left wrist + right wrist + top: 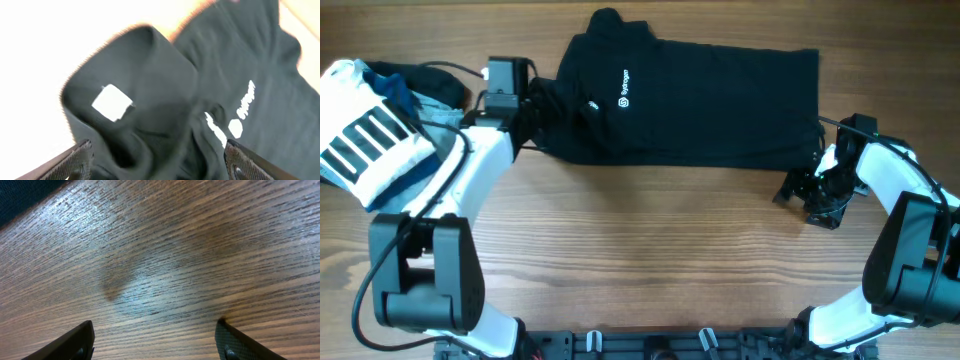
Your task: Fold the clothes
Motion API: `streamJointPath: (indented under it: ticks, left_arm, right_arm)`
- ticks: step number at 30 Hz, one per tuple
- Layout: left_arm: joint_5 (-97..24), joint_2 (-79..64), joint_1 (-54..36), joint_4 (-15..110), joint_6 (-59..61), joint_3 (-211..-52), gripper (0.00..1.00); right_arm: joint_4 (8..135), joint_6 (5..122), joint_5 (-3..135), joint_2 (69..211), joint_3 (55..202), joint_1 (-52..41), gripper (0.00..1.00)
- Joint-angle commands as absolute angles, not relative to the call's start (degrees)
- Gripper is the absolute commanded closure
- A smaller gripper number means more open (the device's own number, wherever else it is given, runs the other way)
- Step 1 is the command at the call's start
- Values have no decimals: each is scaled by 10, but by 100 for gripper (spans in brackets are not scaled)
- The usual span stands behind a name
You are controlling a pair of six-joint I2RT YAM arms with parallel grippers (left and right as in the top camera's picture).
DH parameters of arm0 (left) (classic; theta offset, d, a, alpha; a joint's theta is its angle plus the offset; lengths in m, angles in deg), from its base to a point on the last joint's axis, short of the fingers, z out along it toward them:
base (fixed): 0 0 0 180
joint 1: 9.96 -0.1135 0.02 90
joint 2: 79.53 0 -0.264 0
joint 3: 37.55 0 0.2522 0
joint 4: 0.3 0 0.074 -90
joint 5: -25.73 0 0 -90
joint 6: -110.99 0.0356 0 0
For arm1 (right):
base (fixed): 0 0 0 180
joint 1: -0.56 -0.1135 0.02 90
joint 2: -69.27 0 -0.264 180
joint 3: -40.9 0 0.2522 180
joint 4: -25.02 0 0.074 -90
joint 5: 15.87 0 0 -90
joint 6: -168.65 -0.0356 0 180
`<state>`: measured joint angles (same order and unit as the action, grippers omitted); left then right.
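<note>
The black shirt (700,95) lies at the back middle of the table, partly folded, with its white chest logo (623,88) facing up. My left gripper (540,108) is over the shirt's bunched left end. In the left wrist view its jaws (157,152) are open wide with rumpled black fabric (150,85) between them, a white tag (112,102) ahead and the logo (243,107) to the right. My right gripper (802,192) is open and empty over bare wood just below the shirt's right corner. In the right wrist view (155,332) only a dark edge of shirt (20,195) shows.
A white garment with black stripes (365,140) lies at the left edge, on top of light-blue and navy folded garments (425,95) close to my left arm. The wooden table (650,250) stretches in front of the shirt.
</note>
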<state>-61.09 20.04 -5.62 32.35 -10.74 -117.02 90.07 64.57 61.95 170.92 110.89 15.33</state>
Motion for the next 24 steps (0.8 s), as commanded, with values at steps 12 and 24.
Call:
streamJointPath:
  ticks: [12, 24]
  left_arm:
    - [-686, 293, -106, 401, -95, -1169, 96]
    - [-680, 280, -162, 558, -108, -1169, 42]
  right_arm:
    - [888, 656, 625, 1720, 1095, 151, 21]
    - [937, 683, 590, 1718, 1136, 151, 23]
